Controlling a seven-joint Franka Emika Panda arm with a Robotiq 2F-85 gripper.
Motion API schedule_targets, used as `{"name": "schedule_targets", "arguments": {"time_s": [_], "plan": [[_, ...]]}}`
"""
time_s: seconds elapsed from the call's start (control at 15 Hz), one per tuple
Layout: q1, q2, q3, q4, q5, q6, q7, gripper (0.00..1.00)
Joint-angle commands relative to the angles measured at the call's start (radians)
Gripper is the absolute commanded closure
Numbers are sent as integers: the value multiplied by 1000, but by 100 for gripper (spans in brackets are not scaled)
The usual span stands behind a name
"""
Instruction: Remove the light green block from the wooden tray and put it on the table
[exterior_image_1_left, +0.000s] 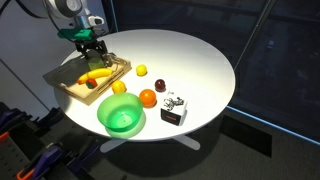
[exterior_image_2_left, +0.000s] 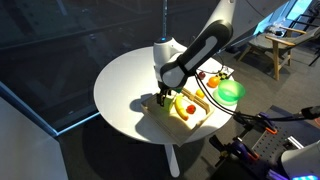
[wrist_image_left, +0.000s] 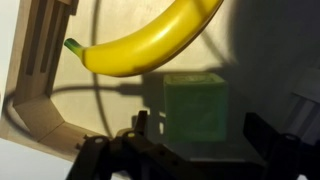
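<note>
**A:** How do the jaws stand?

**B:** In the wrist view the gripper (wrist_image_left: 203, 150) is spread wide. One finger is on each side of the light green block (wrist_image_left: 195, 105), and neither is seen pressing on it.

**A:** And the block itself?

**B:** It sits flat on the floor of the wooden tray (wrist_image_left: 38, 108), just beyond the fingers. A banana (wrist_image_left: 150, 48) lies at twelve o'clock from it, its green stem tip pointing to nine o'clock. I cannot tell whether fruit and block touch.

**A:** The tray's edge?

**B:** Its rounded corner wall is at about eight o'clock from the block. A strip of the white table (wrist_image_left: 15, 165) shows outside it.

**A:** Farther out?

**B:** In both exterior views the gripper hangs low over the tray, which sits near the table's rim, and the block is visible beneath it. In an exterior view a small yellow fruit (exterior_image_1_left: 141, 70) lies on the table at three o'clock from the tray. An orange (exterior_image_1_left: 148, 97) is at four o'clock, and a green bowl (exterior_image_1_left: 121, 117) is at five o'clock, close to the table's edge.
</note>
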Motion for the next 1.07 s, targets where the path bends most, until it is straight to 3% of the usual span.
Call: {"name": "schedule_targets", "arguments": {"time_s": [0.0,0.27,0.53,1.0], "plan": [[0,25,2,34,2,-5,-7,33],[7,24,0,48,9,-44,12,66],[10,-13,0,42,18,-108,36,71],[14,-100,-15,32,21,-229,139,71]]}}
